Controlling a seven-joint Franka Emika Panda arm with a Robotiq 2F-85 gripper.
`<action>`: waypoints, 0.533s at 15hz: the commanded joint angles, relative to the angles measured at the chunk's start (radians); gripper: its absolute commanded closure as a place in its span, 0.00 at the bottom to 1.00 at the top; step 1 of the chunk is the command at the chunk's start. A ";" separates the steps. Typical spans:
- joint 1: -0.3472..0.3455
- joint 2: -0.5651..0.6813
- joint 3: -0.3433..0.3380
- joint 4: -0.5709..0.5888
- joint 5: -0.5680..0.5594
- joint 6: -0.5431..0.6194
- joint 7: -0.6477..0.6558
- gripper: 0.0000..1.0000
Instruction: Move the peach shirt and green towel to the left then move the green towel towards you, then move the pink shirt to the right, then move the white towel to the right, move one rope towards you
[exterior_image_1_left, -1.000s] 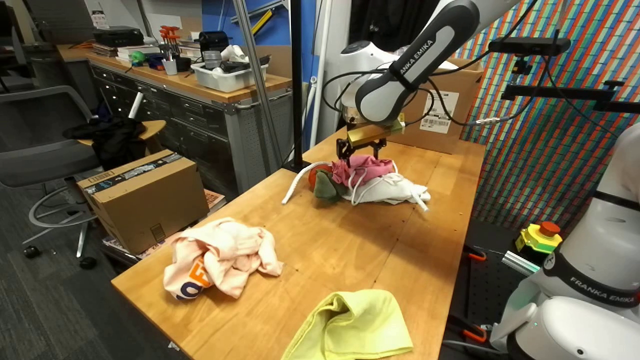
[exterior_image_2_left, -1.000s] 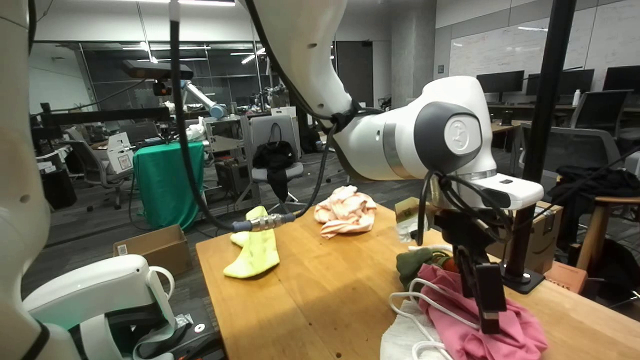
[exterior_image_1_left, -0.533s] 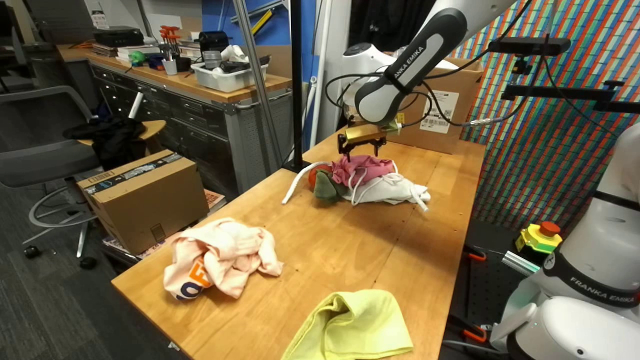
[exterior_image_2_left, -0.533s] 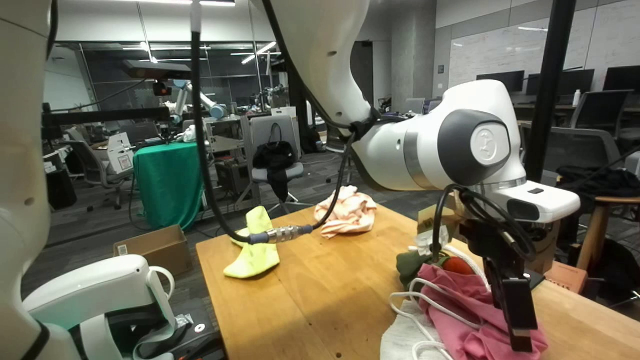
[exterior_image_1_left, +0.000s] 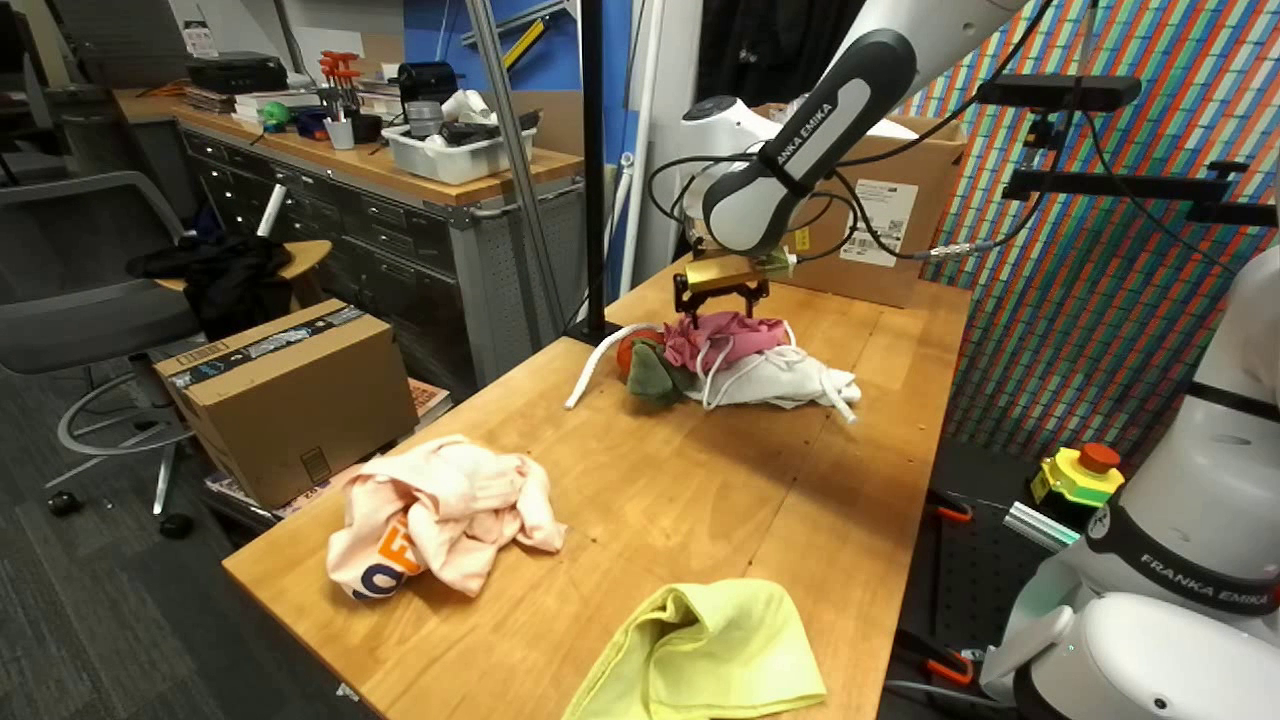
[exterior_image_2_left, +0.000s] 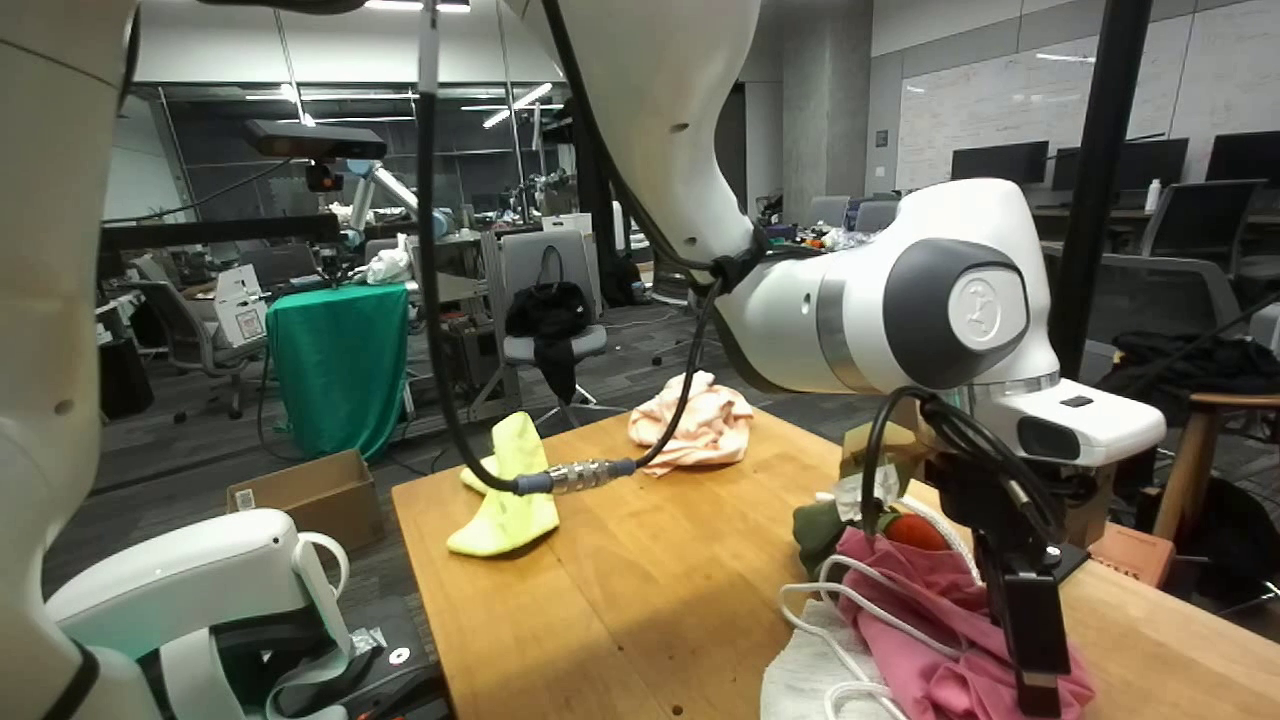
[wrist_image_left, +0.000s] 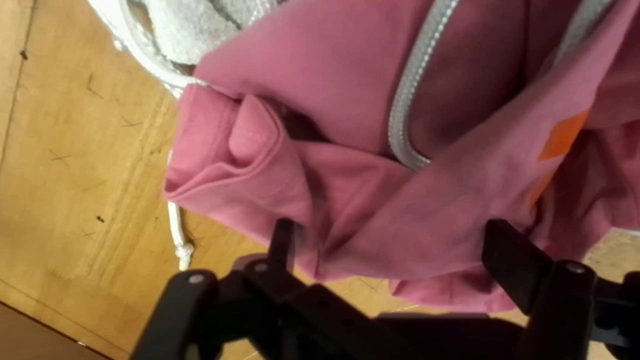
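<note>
The crumpled pink shirt (exterior_image_1_left: 735, 340) (exterior_image_2_left: 920, 600) (wrist_image_left: 340, 75) lies partly over the white towel (exterior_image_1_left: 800, 383) (exterior_image_2_left: 805, 665) (wrist_image_left: 185, 32). A white rope (exterior_image_1_left: 586, 375) (wrist_image_left: 404, 110) loops across both cloths, and a stretch runs out past them. My gripper (exterior_image_1_left: 722, 318) (wrist_image_left: 389, 225) points down at the pink shirt with its fingers spread wide; folds show between the fingertips in the wrist view, none visibly pinched. Whether the tips touch the fabric I cannot tell. Well away lie the peach shirt (exterior_image_1_left: 455, 515) (exterior_image_2_left: 700, 430) and the green towel (exterior_image_1_left: 725, 650) (exterior_image_2_left: 510, 515), both flopped near table edges.
A small dark green and red bundle (exterior_image_1_left: 652, 378) (exterior_image_2_left: 818, 532) sits against the pink shirt. A black post (exterior_image_1_left: 595, 200) rises at the table's edge close to the pile. On the table (exterior_image_1_left: 640, 480), a big cardboard box (exterior_image_1_left: 890, 250) stands at the far end.
My gripper rose slightly, then came down again over the pink shirt; in an exterior view it has also shifted right. The cloths and rope lie as before, and the fingers stay apart.
</note>
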 joint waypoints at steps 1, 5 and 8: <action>-0.002 0.010 0.001 0.026 0.042 -0.018 0.003 0.34; -0.007 0.007 0.005 0.032 0.075 -0.049 -0.007 0.64; -0.009 0.004 0.008 0.037 0.104 -0.061 -0.010 0.89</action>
